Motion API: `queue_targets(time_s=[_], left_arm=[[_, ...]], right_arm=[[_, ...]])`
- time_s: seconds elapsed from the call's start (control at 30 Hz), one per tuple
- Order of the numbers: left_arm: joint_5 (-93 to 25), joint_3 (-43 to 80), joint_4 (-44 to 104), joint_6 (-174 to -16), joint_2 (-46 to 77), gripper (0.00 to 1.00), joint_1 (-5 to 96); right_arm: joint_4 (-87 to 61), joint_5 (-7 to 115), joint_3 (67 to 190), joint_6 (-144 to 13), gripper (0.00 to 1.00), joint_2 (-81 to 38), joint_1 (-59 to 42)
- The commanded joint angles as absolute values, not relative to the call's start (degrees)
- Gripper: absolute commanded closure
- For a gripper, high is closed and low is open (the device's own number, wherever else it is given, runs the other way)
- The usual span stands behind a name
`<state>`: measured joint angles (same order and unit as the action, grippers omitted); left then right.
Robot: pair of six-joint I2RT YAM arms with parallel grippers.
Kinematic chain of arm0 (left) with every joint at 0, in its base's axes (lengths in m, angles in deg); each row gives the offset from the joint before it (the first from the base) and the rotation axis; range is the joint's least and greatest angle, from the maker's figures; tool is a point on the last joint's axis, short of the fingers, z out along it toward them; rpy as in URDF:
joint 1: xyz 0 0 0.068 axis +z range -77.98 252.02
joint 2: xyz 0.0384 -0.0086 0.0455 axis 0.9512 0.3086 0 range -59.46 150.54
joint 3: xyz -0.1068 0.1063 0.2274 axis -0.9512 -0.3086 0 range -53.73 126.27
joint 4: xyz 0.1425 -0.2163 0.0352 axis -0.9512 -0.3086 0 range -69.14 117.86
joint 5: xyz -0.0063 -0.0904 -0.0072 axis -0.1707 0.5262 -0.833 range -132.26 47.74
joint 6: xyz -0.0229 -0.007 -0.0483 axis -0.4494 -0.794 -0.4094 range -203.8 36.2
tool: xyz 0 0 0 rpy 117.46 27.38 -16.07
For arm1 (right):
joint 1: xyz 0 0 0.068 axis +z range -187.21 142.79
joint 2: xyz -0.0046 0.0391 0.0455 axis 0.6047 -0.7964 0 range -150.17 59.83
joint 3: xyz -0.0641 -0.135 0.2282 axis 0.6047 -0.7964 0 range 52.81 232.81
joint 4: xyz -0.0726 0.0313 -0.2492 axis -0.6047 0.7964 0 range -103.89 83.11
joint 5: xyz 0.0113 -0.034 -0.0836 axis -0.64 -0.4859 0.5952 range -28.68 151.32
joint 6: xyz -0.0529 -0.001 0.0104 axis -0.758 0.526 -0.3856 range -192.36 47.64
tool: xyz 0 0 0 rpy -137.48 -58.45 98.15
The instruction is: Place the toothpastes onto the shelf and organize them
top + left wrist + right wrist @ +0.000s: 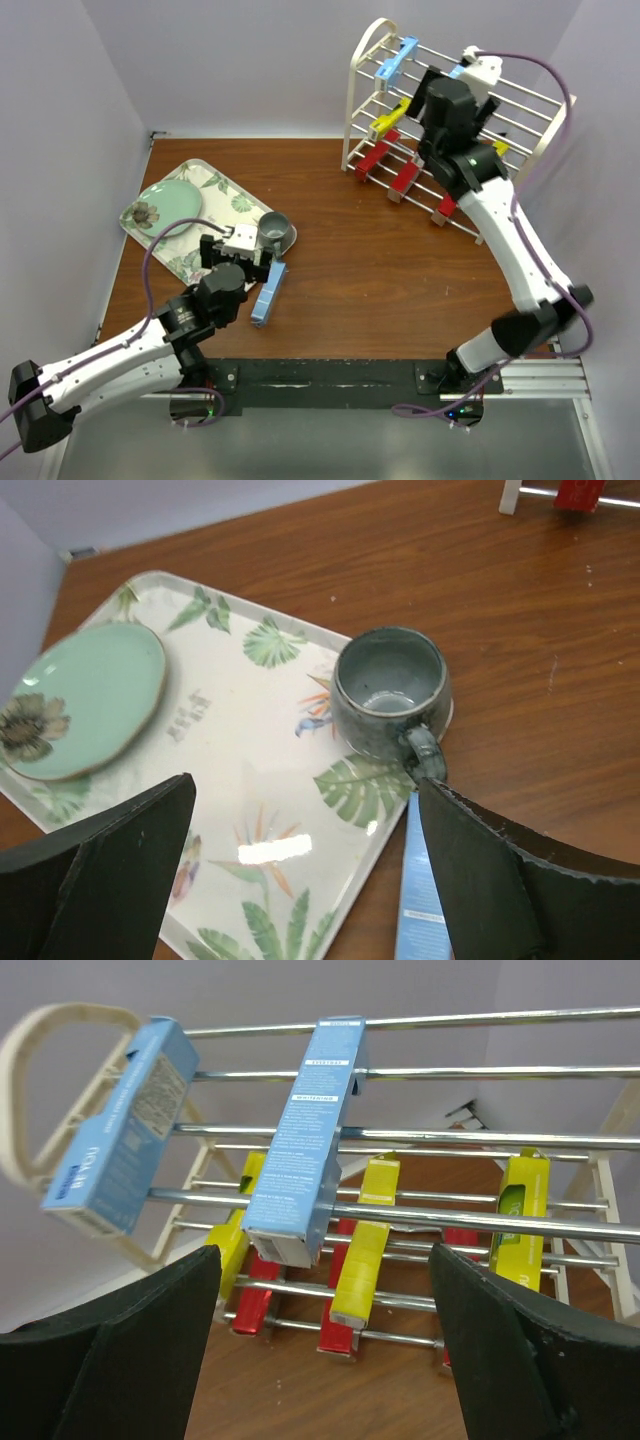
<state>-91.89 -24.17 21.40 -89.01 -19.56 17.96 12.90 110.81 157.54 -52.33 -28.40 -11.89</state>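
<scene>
The cream-white shelf (365, 60) stands at the back right. Two light blue toothpastes (115, 1130) (310, 1130) lie on its top tier, three yellow ones (362, 1235) on the middle tier and red ones (255, 1300) on the bottom tier. My right gripper (325, 1250) is open and empty in front of the top tier, just below the second blue box. A third blue toothpaste (270, 292) lies on the table. My left gripper (305, 780) is open over the tray's near corner, with that blue box (418, 890) beside its right finger.
A leaf-patterned tray (215, 185) lies at the left with a green plate (165, 205) on it. A grey mug (390, 690) stands on the tray's right corner, its handle toward the blue box. Walls close in the table at the left, back and right.
</scene>
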Motion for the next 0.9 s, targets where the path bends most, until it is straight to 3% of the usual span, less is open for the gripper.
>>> queue_targets(time_s=[0.0,0.4,0.63,0.87], left_arm=[[-89.3,-18.8,12.0,-101.7,-16.6,0.01,18.1],[-79.7,-16.5,3.6,-113.3,-4.8,0.02,18.6],[-71.1,-16.7,4.8,-114.0,3.5,0.09,26.7],[-64.3,-16.1,6.4,-112.4,7.2,0.3,27.8]], right_arm=[[5.7,100.4,149.8,-56.4,0.04,-17.6,-12.2],[5.1,88.4,118.3,-58.6,0.02,8.3,-12.2],[5.9,85.8,112.0,-58.1,0.02,14.3,-12.2],[6.2,86.5,109.9,-59.1,0.02,16.6,-12.2]])
